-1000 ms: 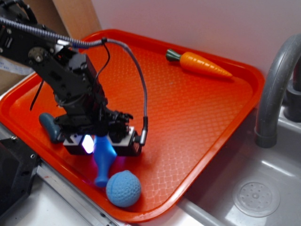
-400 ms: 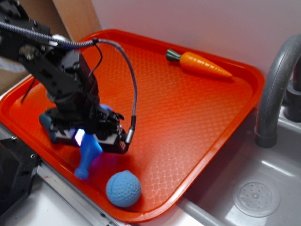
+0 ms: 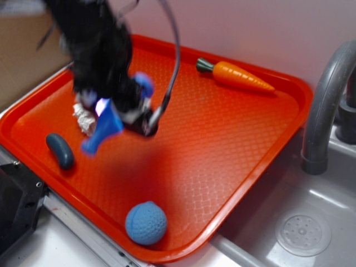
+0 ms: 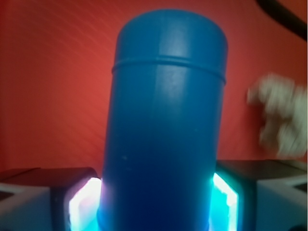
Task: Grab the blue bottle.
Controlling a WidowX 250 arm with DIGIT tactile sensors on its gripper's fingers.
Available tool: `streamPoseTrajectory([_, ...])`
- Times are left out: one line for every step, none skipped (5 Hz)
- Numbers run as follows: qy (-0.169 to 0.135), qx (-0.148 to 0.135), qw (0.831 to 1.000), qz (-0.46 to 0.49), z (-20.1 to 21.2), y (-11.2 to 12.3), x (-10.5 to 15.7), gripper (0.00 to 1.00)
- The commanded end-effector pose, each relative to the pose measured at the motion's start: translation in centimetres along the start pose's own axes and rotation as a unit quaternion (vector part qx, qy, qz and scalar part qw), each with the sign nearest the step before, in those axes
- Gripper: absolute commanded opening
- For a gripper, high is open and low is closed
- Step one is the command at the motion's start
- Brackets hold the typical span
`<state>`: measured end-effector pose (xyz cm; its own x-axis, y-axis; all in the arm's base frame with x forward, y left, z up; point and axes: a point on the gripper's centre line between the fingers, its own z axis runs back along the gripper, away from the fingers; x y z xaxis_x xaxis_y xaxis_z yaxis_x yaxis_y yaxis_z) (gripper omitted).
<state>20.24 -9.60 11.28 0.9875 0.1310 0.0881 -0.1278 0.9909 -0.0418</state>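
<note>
The gripper (image 3: pixel 114 114) is clamped on the blue bottle (image 3: pixel 103 129), with a glowing pad (image 4: pixel 83 204) pressed to each side of its body in the wrist view; it has risen clear of the red tray (image 3: pixel 233 150) and moved toward the back left, whereas a moment ago it sat low near the tray's front edge with the bottle's narrow end close to the surface; the bottle now hangs in the air above the tray's left part, tilted with its neck pointing down and left, and the arm above it is blurred by motion; the lift has uncovered a small crumpled whitish lump (image 3: pixel 84 118) on the tray just behind the bottle, too blurred to identify; the bottle is smooth bright blue plastic, a round body with a raised ring near the end that tapers to a slim neck; on the tray lie one dimpled blue ball (image 3: pixel 146 223) near the front edge, one dark blue-grey capsule (image 3: pixel 60 151) at the left, and one orange carrot (image 3: pixel 236 75) with a green top at the back; one grey faucet (image 3: pixel 325 105) stands at the right over the sink (image 3: pixel 303 231)
</note>
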Motion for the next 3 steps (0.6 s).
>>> streamPoseTrajectory([-0.076, -0.032, 0.996, 0.02, 9.4, 0.2, 2.9, 0.0])
streamPoseTrajectory([-0.096, -0.029, 0.994, 0.039, 12.0, 1.1, 2.9, 0.0])
streamPoseTrajectory([-0.087, -0.049, 0.994, 0.051, 11.6, 1.3, 2.8, 0.0])
